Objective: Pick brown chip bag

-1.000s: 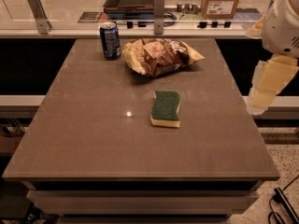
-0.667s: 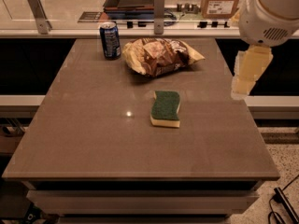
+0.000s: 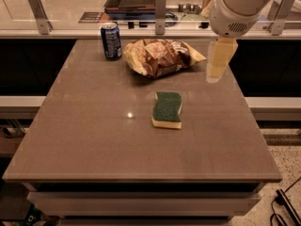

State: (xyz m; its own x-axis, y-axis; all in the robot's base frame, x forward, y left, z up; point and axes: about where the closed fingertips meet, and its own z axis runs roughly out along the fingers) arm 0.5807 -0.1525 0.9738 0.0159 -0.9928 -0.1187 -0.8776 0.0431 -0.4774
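Note:
The brown chip bag (image 3: pixel 162 56) lies crinkled and puffy at the far middle of the brown table (image 3: pixel 94 126), brown in the centre with pale yellow ends. My gripper (image 3: pixel 217 62) hangs from the white arm at the upper right, above the table's far right part, just right of the bag's right tip and apart from it. It holds nothing that I can see.
A blue soda can (image 3: pixel 111 41) stands upright left of the bag. A green-and-yellow sponge (image 3: pixel 167 109) lies in front of the bag, near the table's middle. A counter with metal posts (image 3: pixel 160 6) and a rail runs behind the table.
My arm and gripper have moved left and farther back, from beyond the table's right edge to a spot beside the bag's right end. The bag, can and sponge have not moved.

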